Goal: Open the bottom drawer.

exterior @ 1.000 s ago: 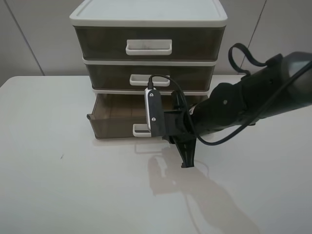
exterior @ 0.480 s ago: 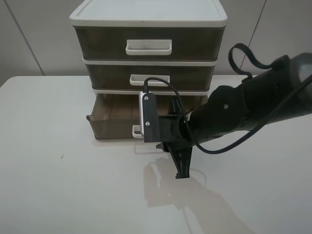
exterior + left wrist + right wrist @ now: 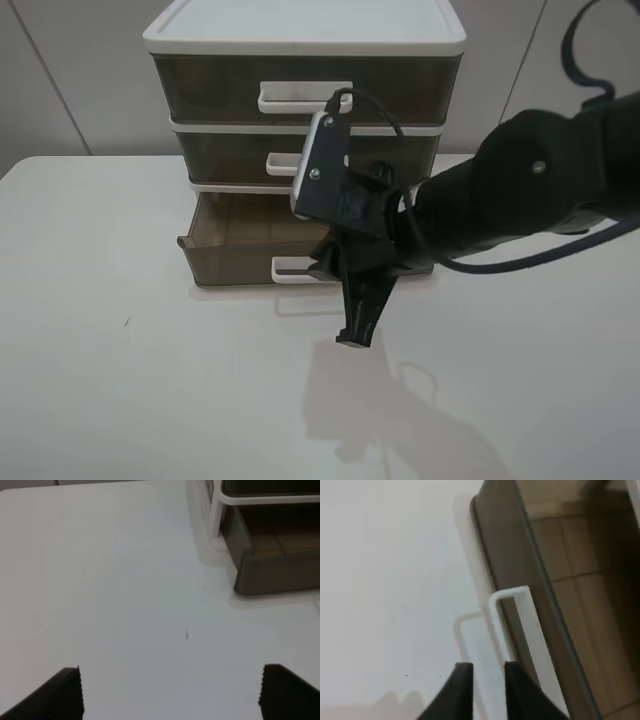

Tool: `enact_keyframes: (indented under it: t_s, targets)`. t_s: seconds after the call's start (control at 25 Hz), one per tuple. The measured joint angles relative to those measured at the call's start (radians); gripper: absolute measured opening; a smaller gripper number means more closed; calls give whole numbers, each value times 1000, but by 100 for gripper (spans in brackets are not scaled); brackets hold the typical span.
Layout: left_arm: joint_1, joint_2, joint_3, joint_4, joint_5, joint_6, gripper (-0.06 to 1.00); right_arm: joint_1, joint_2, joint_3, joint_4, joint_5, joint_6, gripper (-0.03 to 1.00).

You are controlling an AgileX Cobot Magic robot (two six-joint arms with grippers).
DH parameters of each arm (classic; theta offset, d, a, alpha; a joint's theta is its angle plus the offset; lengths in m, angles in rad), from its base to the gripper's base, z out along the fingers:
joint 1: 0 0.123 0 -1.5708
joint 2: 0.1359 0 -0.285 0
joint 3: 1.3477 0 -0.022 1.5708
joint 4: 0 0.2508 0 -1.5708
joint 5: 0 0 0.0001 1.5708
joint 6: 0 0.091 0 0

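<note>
The bottom drawer [image 3: 245, 262] is smoky brown with a white loop handle [image 3: 293, 268]. It stands pulled partway out of the white-framed three-drawer unit [image 3: 305, 35]. My right gripper [image 3: 353, 335] hangs fingers-down above the table just in front of the drawer's handle, touching nothing. In the right wrist view its fingers [image 3: 463, 690] are close together with nothing between them, and the handle [image 3: 512, 596] and drawer front [image 3: 505, 555] lie beyond. My left gripper [image 3: 172, 692] is open and empty over bare table, with the drawer's corner [image 3: 280, 575] ahead. It is out of the exterior view.
The two upper drawers [image 3: 305, 95] are shut. The unit stands at the back of a white table [image 3: 150, 380]. My right arm [image 3: 530, 190] reaches in from the right, across the unit's lower right front. A grey wall is behind.
My right gripper has moved left and risen, with the wrist tilting upward. The bottom drawer stays pulled out as it was.
</note>
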Motion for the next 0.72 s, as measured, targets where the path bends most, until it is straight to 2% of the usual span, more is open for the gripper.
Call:
enact_keyframes:
  t_s: [0.08,0.24,0.36,0.56,0.72]
  targets:
    - [0,0,0,0,0,0,72,-35,-60,0,1,63,69,17]
    - [0,0,0,0,0,0,72,-162,-174,0,-16,202,211,42]
    - [0,0,0,0,0,0,72,-266,-277,25,-50,258,347,56]
    - [0,0,0,0,0,0,72,-484,-498,117,-138,286,627,61]
    - [0,0,0,0,0,0,72,-639,-715,152,-243,361,836,62]
